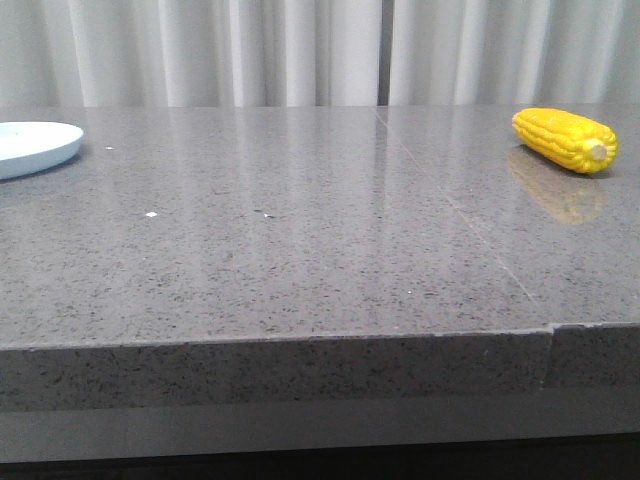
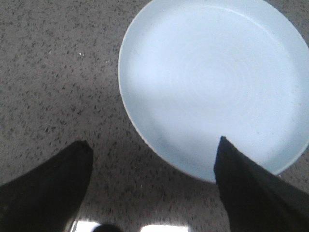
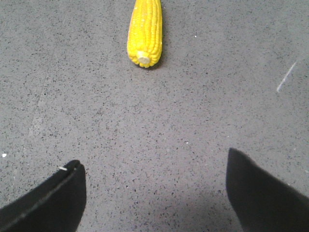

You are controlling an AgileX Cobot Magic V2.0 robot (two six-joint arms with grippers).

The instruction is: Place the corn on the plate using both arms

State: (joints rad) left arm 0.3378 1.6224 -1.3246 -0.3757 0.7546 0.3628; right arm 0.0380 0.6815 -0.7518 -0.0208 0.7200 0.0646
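The yellow corn [image 1: 565,140] lies on the grey stone table at the far right, its pale stub end toward me. It also shows in the right wrist view [image 3: 145,31], ahead of my right gripper [image 3: 153,159], which is open and empty above bare table. The white plate [image 1: 35,147] sits at the far left edge of the front view. In the left wrist view the plate [image 2: 212,82] fills most of the frame, and my left gripper [image 2: 153,145] is open and empty over its near rim. Neither gripper shows in the front view.
The grey speckled table [image 1: 300,230] has a seam [image 1: 460,215] running from back to front on its right side and a front edge [image 1: 300,340] close to the camera. White curtains [image 1: 300,50] hang behind it. Small white specks [image 1: 151,214] lie on the left side.
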